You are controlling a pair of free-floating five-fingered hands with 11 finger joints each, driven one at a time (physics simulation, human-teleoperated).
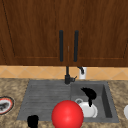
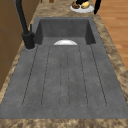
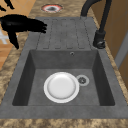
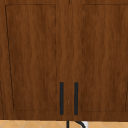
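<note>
My right hand point(image 1: 89, 93) hangs in the air in front of the basin, fingers stretched out straight and thumb pointing down, holding nothing. From the right it shows as my right hand point(image 3: 22, 24) above the front counter edge; from the left my right hand point(image 2: 97, 6) is far off. A white plate point(image 1: 88, 110) lies flat in the sink basin point(image 3: 98, 75) beside the drain point(image 3: 82, 80). A red ball point(image 1: 67, 114) shows low in the front view, left of the plate. My left hand point(image 1: 32, 121) sits at the bottom left by the drainboard point(image 1: 45, 96).
A black faucet point(image 1: 67, 75) stands behind the sink. A red-rimmed plate point(image 1: 5, 105) lies on the left counter. On the right counter is a white plate with food point(image 2: 81, 7). Two dark cabinet doors with vertical handles point(image 4: 61, 98) hang above.
</note>
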